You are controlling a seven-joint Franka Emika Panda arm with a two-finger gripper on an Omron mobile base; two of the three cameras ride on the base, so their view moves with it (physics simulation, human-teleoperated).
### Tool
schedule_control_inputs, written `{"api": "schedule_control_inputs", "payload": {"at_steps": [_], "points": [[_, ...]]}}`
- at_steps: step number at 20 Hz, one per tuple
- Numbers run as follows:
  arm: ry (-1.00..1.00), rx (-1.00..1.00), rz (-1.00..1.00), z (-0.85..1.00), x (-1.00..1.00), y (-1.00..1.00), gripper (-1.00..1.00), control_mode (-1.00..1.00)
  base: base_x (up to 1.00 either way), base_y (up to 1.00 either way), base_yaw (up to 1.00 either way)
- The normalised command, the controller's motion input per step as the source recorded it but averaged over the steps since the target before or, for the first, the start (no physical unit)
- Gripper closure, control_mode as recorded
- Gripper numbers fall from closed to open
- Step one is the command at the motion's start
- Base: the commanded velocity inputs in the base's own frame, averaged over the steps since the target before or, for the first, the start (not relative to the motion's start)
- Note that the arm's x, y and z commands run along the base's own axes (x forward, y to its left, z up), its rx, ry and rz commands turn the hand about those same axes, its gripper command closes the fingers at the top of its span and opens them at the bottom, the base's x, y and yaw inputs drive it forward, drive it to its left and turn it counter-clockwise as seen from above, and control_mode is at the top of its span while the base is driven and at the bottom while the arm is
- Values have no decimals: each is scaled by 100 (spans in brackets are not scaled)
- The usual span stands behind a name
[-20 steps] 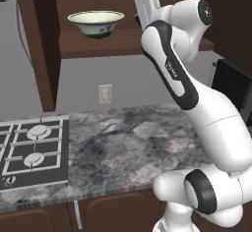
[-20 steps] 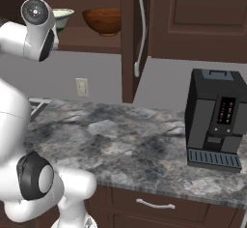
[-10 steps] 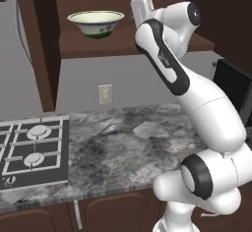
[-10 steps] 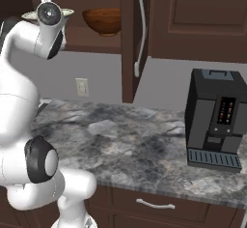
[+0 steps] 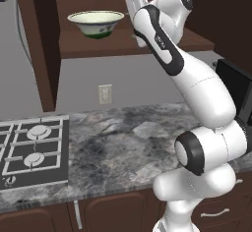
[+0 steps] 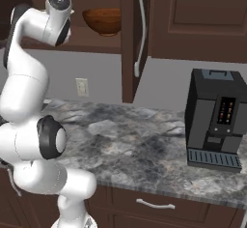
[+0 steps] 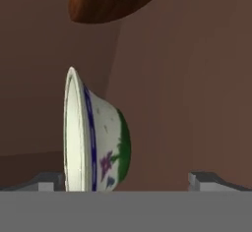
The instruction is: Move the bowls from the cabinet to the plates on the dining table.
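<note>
Reaching into the cabinet, your gripper stood spread wide and empty; the green bowl lay between the jaws, nearer one fingertip. Next, you likely needed to advance, centre, then clamp its rim.

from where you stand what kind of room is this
A kitchen, by the look of it: a gas hob set into a stone counter, a coffee machine on it, and bowls on a shelf in a dark wooden cabinet.
</note>
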Motion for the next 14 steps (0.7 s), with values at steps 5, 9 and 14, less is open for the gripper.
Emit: {"api": "schedule_control_inputs", "payload": {"at_steps": [5,9,14], "points": [[-2,2,3,-12,34,14,-100,-100,0,0,0],[-10,7,0,-20,27,19,-100,-100,0,0,0],[-10,6,-1,-7,39,23,-100,-100,0,0,0]]}}
